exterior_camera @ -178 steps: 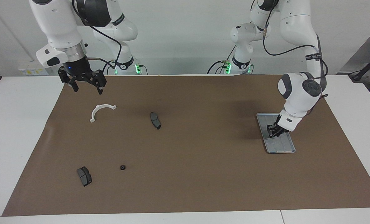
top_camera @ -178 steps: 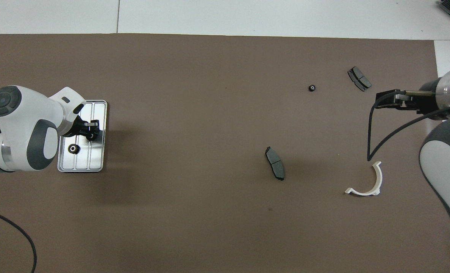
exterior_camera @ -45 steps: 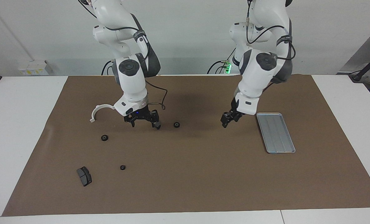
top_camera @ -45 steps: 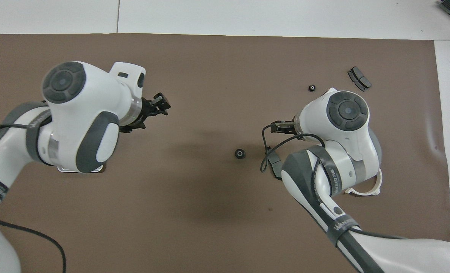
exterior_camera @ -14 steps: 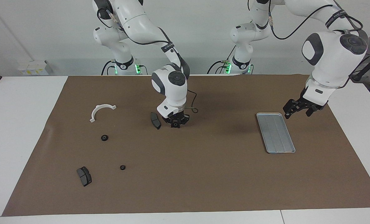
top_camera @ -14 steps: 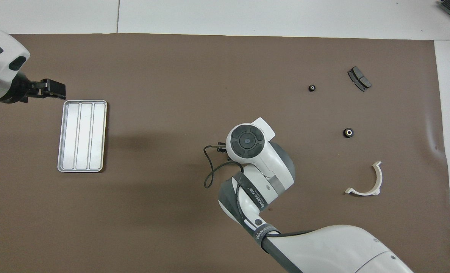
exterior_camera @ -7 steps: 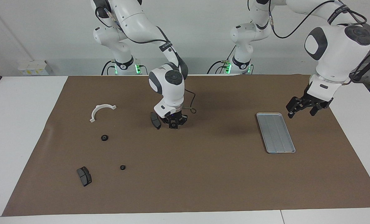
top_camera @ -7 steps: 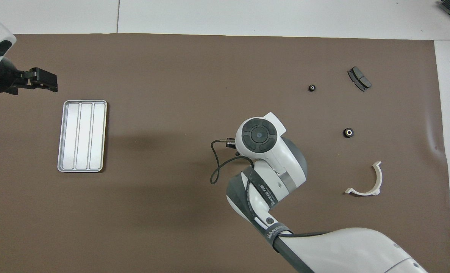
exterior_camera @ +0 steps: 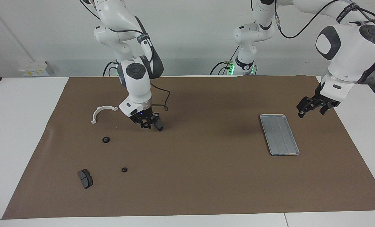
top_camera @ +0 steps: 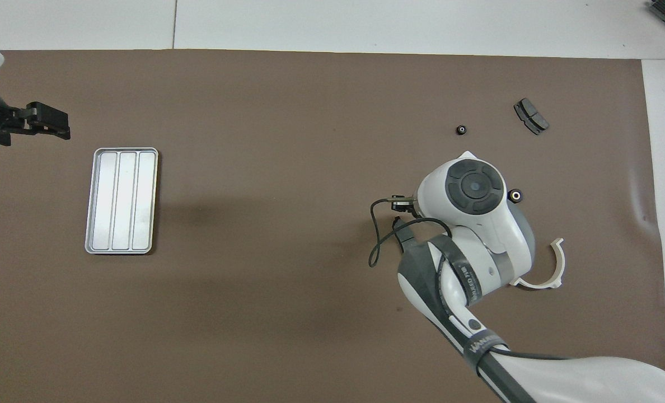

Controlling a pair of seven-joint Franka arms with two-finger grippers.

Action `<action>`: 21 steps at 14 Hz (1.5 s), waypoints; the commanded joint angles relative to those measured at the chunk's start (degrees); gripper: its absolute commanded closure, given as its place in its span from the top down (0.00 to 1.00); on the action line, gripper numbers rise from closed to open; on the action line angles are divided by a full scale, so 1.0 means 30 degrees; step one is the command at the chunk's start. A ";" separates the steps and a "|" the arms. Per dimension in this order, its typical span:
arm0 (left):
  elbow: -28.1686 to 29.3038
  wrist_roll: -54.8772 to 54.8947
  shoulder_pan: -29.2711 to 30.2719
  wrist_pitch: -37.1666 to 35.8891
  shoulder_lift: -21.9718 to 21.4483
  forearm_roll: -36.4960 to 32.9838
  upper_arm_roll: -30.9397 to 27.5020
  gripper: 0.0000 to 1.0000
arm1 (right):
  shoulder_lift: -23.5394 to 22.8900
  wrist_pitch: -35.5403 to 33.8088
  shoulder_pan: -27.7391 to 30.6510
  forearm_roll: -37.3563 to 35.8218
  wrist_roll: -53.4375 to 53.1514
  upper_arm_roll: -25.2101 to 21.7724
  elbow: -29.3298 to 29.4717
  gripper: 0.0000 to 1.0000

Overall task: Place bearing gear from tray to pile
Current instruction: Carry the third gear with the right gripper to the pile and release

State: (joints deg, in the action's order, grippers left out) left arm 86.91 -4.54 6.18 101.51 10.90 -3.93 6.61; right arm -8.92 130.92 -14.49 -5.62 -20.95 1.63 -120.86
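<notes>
The silver tray point(exterior_camera: 279, 134) point(top_camera: 121, 200) lies bare toward the left arm's end of the mat. My right gripper point(exterior_camera: 146, 123) hangs low over the mat, shut on a small dark bearing gear point(exterior_camera: 146, 125), right beside a dark brake pad point(exterior_camera: 159, 126). The pile spreads around it: a white half-ring bracket point(exterior_camera: 103, 113) point(top_camera: 553, 268) and a second brake pad point(exterior_camera: 85, 178) point(top_camera: 530, 116). In the overhead view the right arm's wrist hides the gripper and the gear. My left gripper point(exterior_camera: 312, 107) point(top_camera: 41, 120) is open and empty, raised over the mat's edge beside the tray.
Two more small dark gears lie on the mat in the pile's area: one point(exterior_camera: 105, 139) point(top_camera: 515, 195) near the bracket and a smaller one point(exterior_camera: 124, 169) point(top_camera: 461, 130) farther from the robots. A black cable point(top_camera: 377, 240) loops off the right wrist.
My right gripper has carried the gear from the mat's middle past the brake pad toward the bracket. The left gripper has drifted further away from the tray, still open.
</notes>
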 commanded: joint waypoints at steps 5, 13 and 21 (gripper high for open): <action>0.0061 0.0253 -0.2419 -0.1404 -0.2046 0.1279 -0.3498 1.00 | 0.0542 0.3323 0.2311 0.0028 0.3525 0.0247 -0.3130 0.52; 0.3168 0.0050 -0.2118 -0.1375 -0.4337 0.1429 -0.2378 1.00 | 0.2061 -0.0332 0.3189 0.0291 0.3348 0.0160 -0.0701 1.00; 0.3051 0.0310 -0.2119 -0.0585 -0.3985 0.1429 -0.2114 1.00 | 0.3941 -0.8212 0.4274 0.0408 0.3437 0.0042 0.5796 1.00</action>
State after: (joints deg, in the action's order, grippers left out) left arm 94.52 -4.49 -0.31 97.83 -0.18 -0.38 0.43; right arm 4.51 111.24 -2.67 -5.43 -11.47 1.23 -110.18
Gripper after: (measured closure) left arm 0.000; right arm 0.000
